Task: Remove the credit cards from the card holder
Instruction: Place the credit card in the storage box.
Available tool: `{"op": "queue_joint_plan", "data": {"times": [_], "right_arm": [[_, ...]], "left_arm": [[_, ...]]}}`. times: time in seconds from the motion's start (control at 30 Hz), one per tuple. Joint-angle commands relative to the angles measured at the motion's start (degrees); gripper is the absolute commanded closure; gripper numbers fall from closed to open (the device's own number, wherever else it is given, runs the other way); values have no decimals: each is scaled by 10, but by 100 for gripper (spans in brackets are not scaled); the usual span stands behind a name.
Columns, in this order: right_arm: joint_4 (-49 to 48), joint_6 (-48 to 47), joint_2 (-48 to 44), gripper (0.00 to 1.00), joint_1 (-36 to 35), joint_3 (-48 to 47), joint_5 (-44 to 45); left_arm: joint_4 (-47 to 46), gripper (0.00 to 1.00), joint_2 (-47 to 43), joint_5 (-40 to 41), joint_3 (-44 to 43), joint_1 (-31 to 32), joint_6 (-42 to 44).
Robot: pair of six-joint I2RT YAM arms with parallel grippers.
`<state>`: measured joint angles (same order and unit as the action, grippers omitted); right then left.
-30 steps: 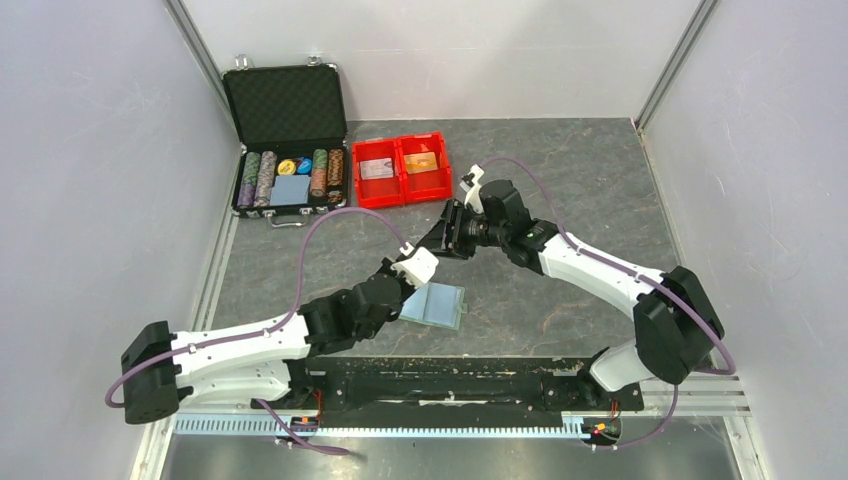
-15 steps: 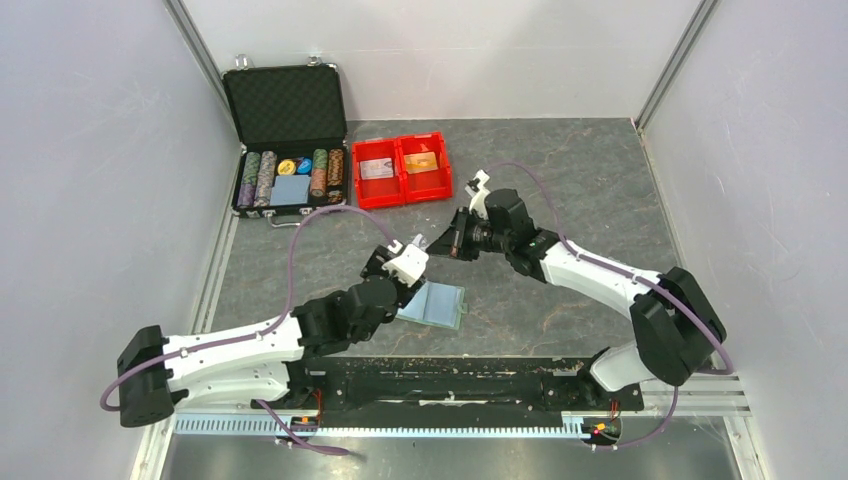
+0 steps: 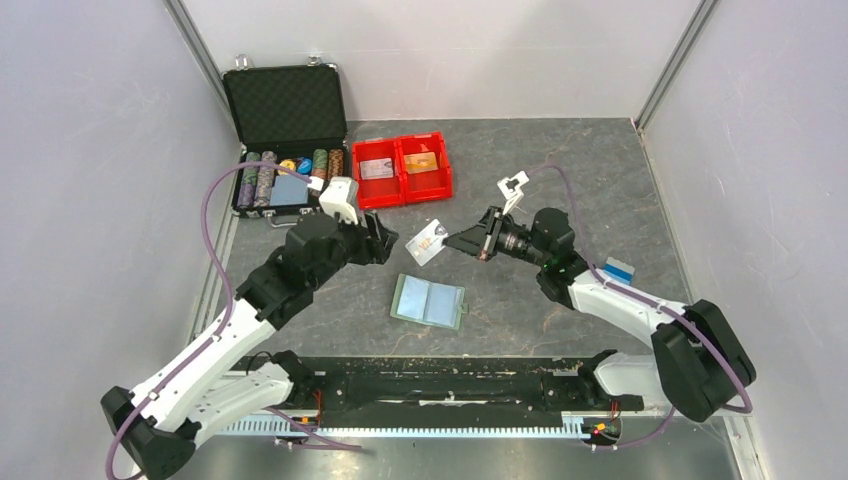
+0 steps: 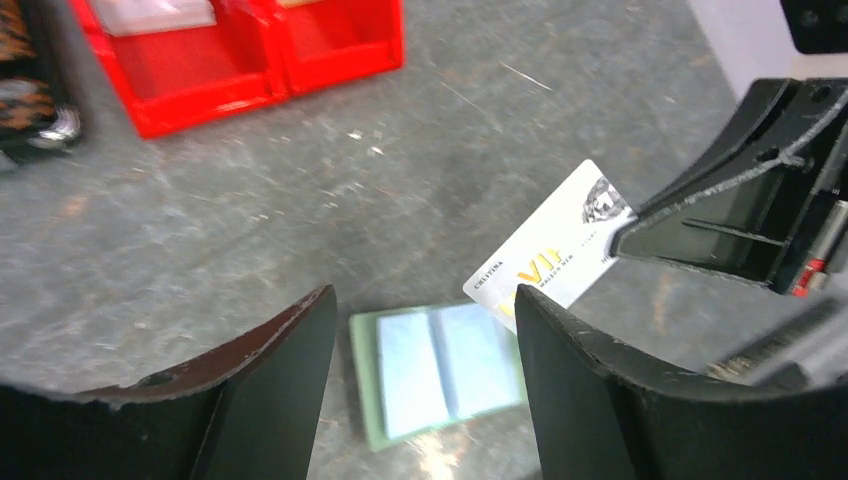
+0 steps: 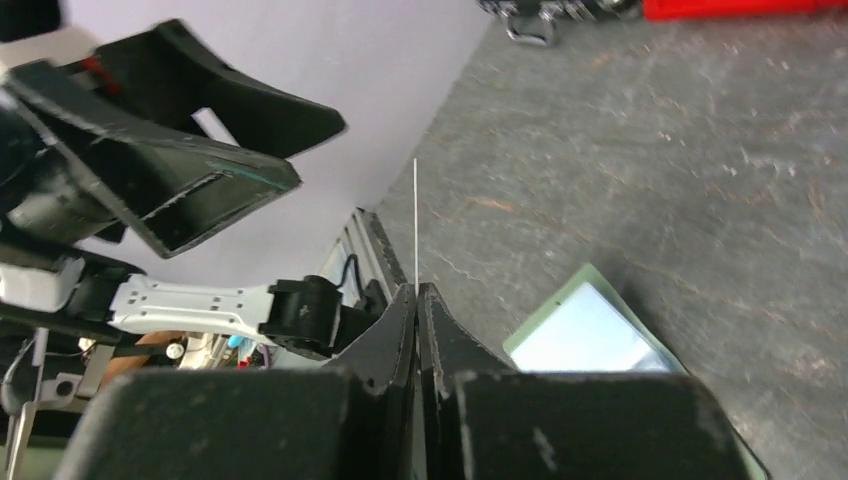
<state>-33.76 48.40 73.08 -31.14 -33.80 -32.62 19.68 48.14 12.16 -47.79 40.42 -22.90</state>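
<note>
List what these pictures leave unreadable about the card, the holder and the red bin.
- White card: edge-on in the right wrist view, only a thin line; its print is too small from above.
- Card holder: left wrist view, the left gripper's right pincer hides its right end.
- Red bin: left wrist view, cut off by the top edge, contents mostly out of frame.
</note>
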Motion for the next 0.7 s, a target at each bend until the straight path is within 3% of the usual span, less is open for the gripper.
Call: {"op": "queue_joint_plan", "data": {"times": [0.0, 0.13, 0.2, 0.37, 0.67], "right_arm": [[-150, 44, -36, 100, 20, 35, -37], [-230, 114, -53, 100, 22, 70, 5], [-303, 171, -51, 100, 21, 95, 44], [-410, 260, -38, 100, 19, 128, 117], [-384, 257, -52, 100, 2, 132, 184]], "left_arm": [[44, 28, 21, -176, -51, -31, -76], [-58, 28, 6, -235, -7, -32, -164], [-161, 28, -2, -256, 40, -32, -232], [-358, 29, 7, -244, 131, -32, -345], [-443, 37, 44, -221, 148, -31, -373]]}}
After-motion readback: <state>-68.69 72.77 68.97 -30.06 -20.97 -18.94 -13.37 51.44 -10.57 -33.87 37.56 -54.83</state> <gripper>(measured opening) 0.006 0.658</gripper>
